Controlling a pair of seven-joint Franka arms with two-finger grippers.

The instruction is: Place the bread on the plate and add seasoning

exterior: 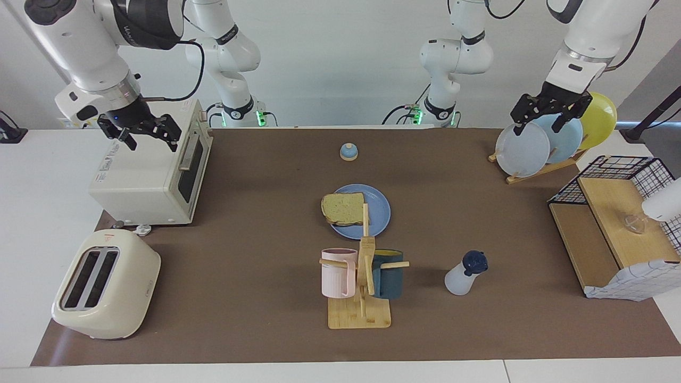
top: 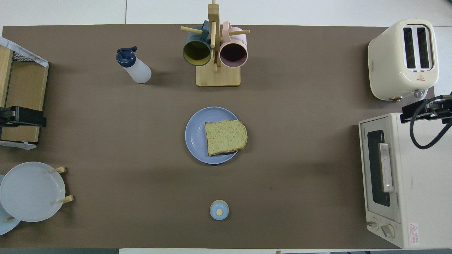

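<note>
A slice of tan bread lies on the round blue plate at the table's middle, its crust overhanging the rim toward the right arm's end. The seasoning bottle, whitish with a navy cap, stands upright farther from the robots, toward the left arm's end. My left gripper hangs open and empty near the wire shelf. Over the toaster oven my right gripper is open too, holding nothing.
A toaster oven and a cream toaster fill the right arm's end. The mug rack with two mugs stands just past the plate. A small bell sits near the robots. A plate rack and wire shelf occupy the left arm's end.
</note>
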